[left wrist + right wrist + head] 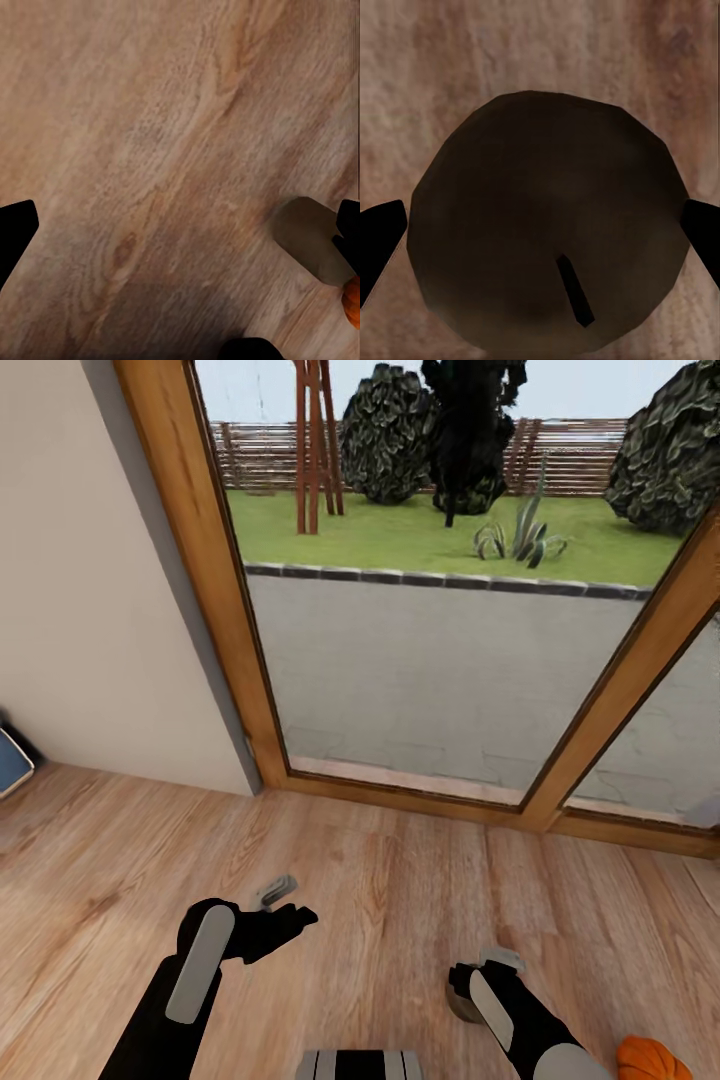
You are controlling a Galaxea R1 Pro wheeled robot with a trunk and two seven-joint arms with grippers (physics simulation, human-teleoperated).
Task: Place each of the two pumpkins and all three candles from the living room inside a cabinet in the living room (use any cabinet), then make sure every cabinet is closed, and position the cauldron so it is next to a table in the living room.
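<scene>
You're facing a big wood-framed glass door (pixel 440 610) with a plain beige wall (pixel 90 590) beside it and warm plank flooring (pixel 400 900) underfoot. Outside there's grey paving (pixel 430 670), lawn (pixel 400 535), dark bushes (pixel 390 435) and a slatted fence (pixel 260 455).

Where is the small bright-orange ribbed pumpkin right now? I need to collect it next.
The small bright-orange ribbed pumpkin sits on the wooden plank floor at the head view's bottom-right corner, just right of the right arm.
</scene>
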